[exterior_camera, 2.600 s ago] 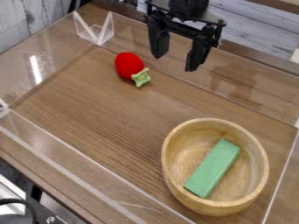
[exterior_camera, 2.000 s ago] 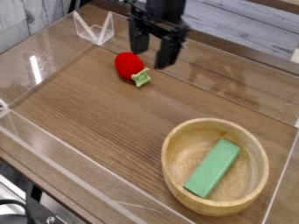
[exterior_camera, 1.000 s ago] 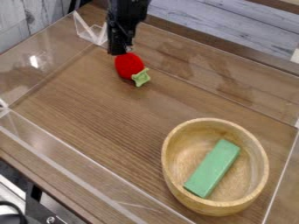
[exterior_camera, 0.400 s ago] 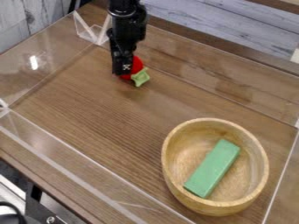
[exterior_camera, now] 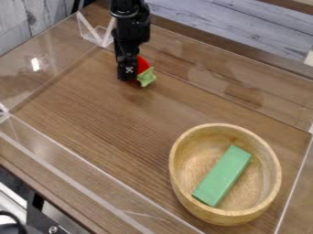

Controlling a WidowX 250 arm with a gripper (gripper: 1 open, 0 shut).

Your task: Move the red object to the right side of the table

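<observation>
Hand (exterior_camera: 130,69) has come down from above and now stands over the red strawberry toy (exterior_camera: 143,66) at about 11 o'clock on the worktop (exterior_camera: 110,137), fingers spread, nothing gripped yet. Judgement: grasp imminent; carry right not begun. Count: one strawberry, one wooden bowl (exterior_camera: 196,196) at 5 o'clock, one green block (exterior_camera: 222,175) inside.

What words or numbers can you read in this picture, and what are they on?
No words or numbers can be read anywhere.
Gripper: one small white mark on its dark front, like an "x", too small to be sure.
Strawberry, green block, wooden bowl, table: no writing shows.
</observation>
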